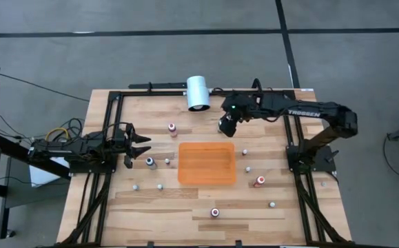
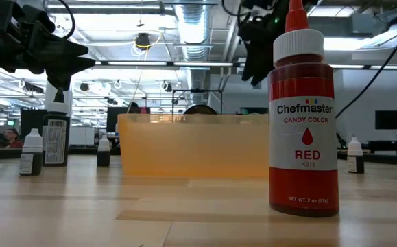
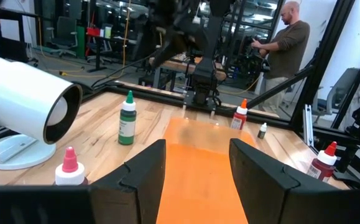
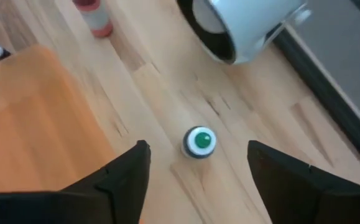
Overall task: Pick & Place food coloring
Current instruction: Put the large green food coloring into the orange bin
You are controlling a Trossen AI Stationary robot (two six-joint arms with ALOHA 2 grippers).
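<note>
A small green-topped food coloring bottle is standing upright on the pale wooden table, just beside the deep orange bin. The right gripper is hovering above it, fingers apart. No bottle seems placed yet; others are standing scattered. The left gripper is waiting, parted and empty.
</note>
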